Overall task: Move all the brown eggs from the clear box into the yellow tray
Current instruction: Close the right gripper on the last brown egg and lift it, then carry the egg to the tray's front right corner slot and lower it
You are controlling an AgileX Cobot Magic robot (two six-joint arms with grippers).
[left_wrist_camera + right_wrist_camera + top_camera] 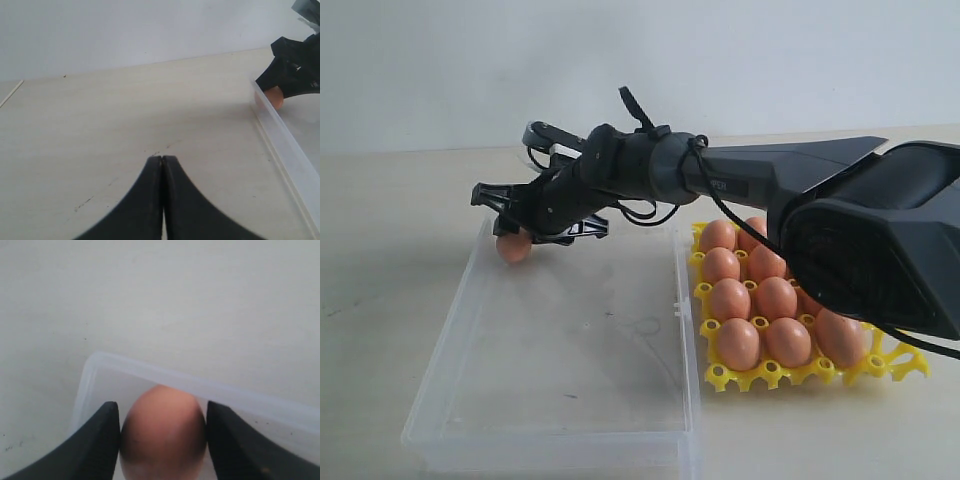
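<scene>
Right gripper (pixel 163 411) of mine reaches across into the clear box (pixel 570 385), which holds a single brown egg (pixel 513 247) in its far left corner. Just beside the box, the yellow tray (pixel 770 376) carries rows of brown eggs (pixel 775 298). My right fingers (pixel 97 440) press both flanks of that lone egg, pinching it. My left gripper (pixel 162 165) is pressed together above the table (pixel 100 125).
</scene>
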